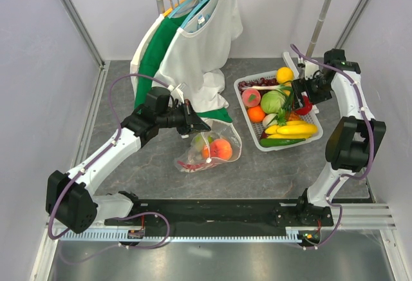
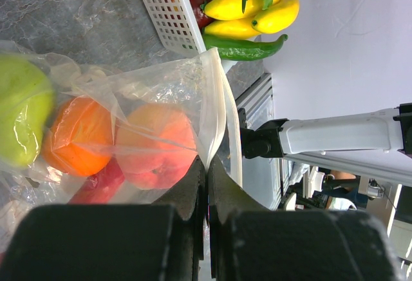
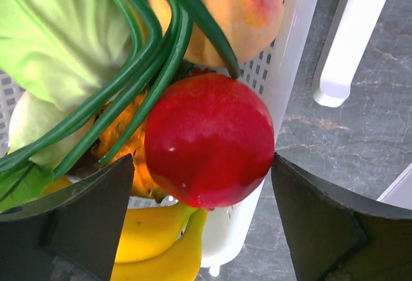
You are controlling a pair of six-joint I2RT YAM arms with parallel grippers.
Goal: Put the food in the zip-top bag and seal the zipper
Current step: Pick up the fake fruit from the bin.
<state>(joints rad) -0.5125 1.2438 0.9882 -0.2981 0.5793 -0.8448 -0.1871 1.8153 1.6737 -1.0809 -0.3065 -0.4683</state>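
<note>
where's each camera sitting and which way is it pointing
Top external: above and behind the left arm and right arm, looking down on the table; both show.
Left wrist: on the left arm, looking past the left gripper, shut on the zip-top bag, toward the white basket.
Right wrist: looking down into the basket, the right gripper straddling a red fruit.
Shared: basket in all three.
</note>
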